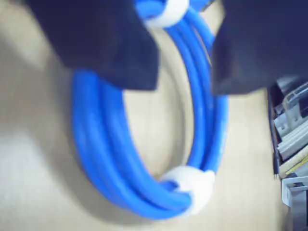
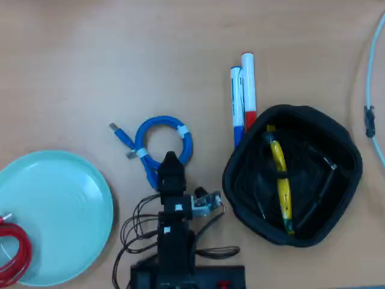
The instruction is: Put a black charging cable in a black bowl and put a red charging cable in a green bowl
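Note:
The black charging cable [image 2: 325, 180] lies inside the black bowl [image 2: 231, 176] at the right of the overhead view. The red charging cable [image 2: 15, 250] rests on the lower left part of the pale green bowl [image 2: 60, 205], partly cut off by the frame edge. My gripper [image 2: 170, 161] hovers over the lower side of a blue coiled cable [image 2: 163, 141] in the middle of the table. In the wrist view my gripper [image 1: 185, 85] is open. Its black fingers [image 1: 110, 48] straddle the right strands of the blue coil [image 1: 96, 144], which has white ties.
A yellow pen-like thing [image 2: 281, 186] also lies in the black bowl. A blue marker [image 2: 237, 105] and a red marker [image 2: 248, 90] lie just beyond its left rim. A pale cable [image 2: 369, 84] runs along the right edge. Loose wires trail around the arm's base [image 2: 174, 253].

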